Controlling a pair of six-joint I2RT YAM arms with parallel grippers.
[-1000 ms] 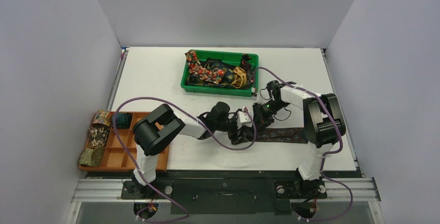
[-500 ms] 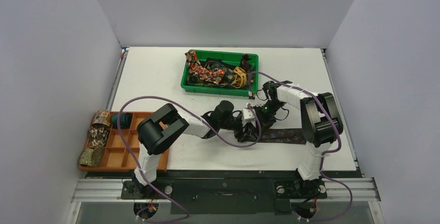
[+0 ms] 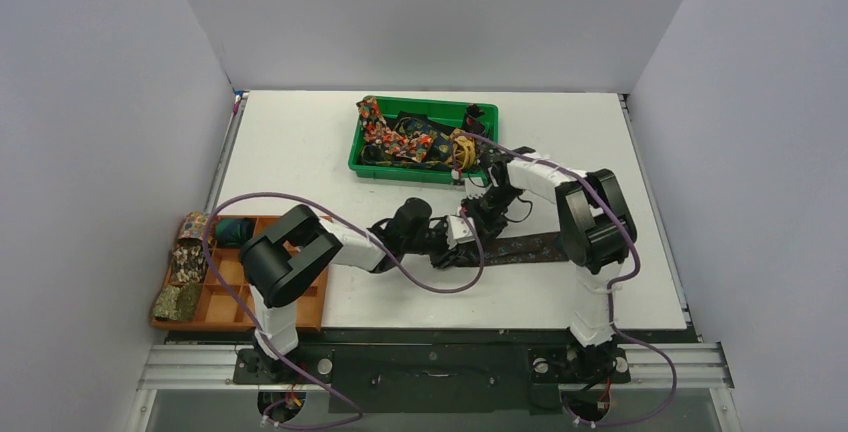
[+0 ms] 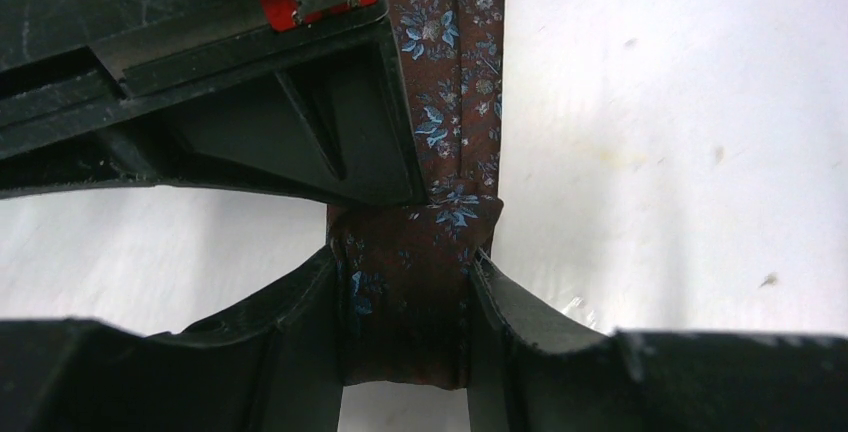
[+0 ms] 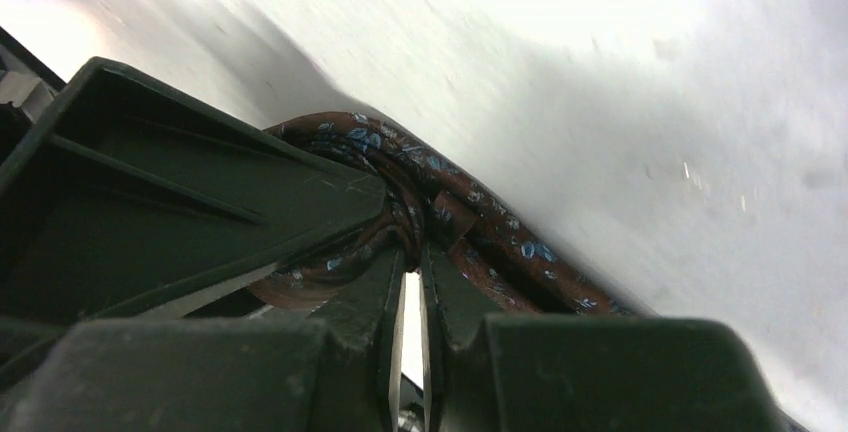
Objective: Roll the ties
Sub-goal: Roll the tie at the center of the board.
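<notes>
Brown floral cloth, the brown tie (image 4: pixel 440 82) looks light, limp and slick, so I judge its started coil (image 4: pixel 405 297) will spring loose unless it is squeezed across its sides rather than pulled by the loose tail. That coil sits between the fingers of the left gripper (image 4: pixel 405 277), which presses narrow against both its sides, while the tail runs straight ahead on the white table (image 4: pixel 650 102). Opposite, the right gripper (image 5: pixel 411 252) has its tips closed together at the coil's core; whether they nip cloth I cannot tell.
</notes>
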